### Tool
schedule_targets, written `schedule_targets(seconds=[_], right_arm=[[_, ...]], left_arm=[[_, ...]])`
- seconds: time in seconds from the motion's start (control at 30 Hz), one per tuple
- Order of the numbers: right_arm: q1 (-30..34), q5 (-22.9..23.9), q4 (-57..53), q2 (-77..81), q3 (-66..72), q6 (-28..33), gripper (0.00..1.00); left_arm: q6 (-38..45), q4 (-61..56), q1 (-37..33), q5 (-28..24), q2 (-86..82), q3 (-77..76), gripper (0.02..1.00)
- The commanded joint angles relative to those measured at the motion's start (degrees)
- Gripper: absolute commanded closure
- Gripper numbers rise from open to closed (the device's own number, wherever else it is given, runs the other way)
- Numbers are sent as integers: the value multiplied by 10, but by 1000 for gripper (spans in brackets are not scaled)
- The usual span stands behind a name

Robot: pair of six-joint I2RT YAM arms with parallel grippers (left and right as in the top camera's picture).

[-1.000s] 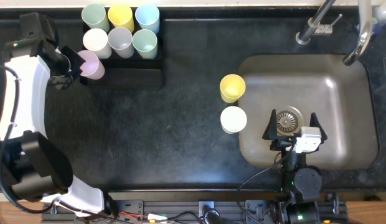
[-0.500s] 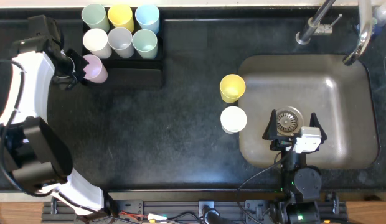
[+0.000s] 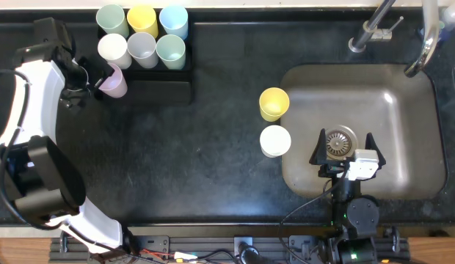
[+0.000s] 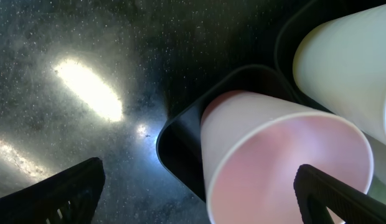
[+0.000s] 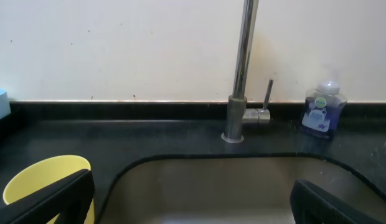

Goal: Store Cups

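A pink cup (image 3: 112, 80) leans tilted in the front-left slot of the black rack (image 3: 163, 92), its mouth turned toward my left gripper (image 3: 86, 75). In the left wrist view the pink cup (image 4: 280, 162) lies between the open fingers; one finger (image 4: 62, 193) stands well apart from it. The rack's slot rim (image 4: 180, 146) surrounds the cup's base, and a white cup (image 4: 348, 56) fills the slot beside it. Several more cups stand upright in the rack. A yellow cup (image 3: 274, 103) and a white cup (image 3: 275, 140) sit on the counter left of the sink. My right gripper (image 3: 343, 150) is open above the sink.
The steel sink (image 3: 403, 110) with its drain takes up the right side, with the faucet (image 5: 243, 74) and a soap bottle (image 5: 324, 112) behind it. The yellow cup (image 5: 43, 183) sits close to the right gripper (image 5: 193, 193). Dark counter stretches between rack and sink.
The left gripper carried the pink cup slightly right to the rack's front-left slot, where the cup now tilts further in. The right arm has not moved.
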State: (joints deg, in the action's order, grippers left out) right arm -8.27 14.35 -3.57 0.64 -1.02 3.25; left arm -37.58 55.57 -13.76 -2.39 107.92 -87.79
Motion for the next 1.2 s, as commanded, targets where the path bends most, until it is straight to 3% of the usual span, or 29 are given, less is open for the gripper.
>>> schedule_targets(seconds=[0.03, 0.27, 0.47, 0.6, 0.73, 0.87, 1.2], right_arm=[[2, 1, 4, -4, 7, 2, 3], [2, 1, 4, -4, 7, 2, 7], [2, 1, 4, -4, 7, 2, 3], [2, 1, 4, -4, 7, 2, 5], [2, 1, 4, -4, 7, 2, 3], [2, 1, 4, -4, 7, 2, 3], [2, 1, 4, -4, 7, 2, 3]], left_arm=[[-2, 5, 12, -17, -24, 3, 20], [5, 15, 119, -18, -109, -20, 18], [3, -17, 321, -16, -109, -23, 18], [-19, -87, 460, 12, -79, -23, 18], [-38, -151, 550, 23, -43, -26, 18], [-59, -150, 577, 26, -10, -30, 18], [-78, -117, 562, 25, 26, -30, 18]])
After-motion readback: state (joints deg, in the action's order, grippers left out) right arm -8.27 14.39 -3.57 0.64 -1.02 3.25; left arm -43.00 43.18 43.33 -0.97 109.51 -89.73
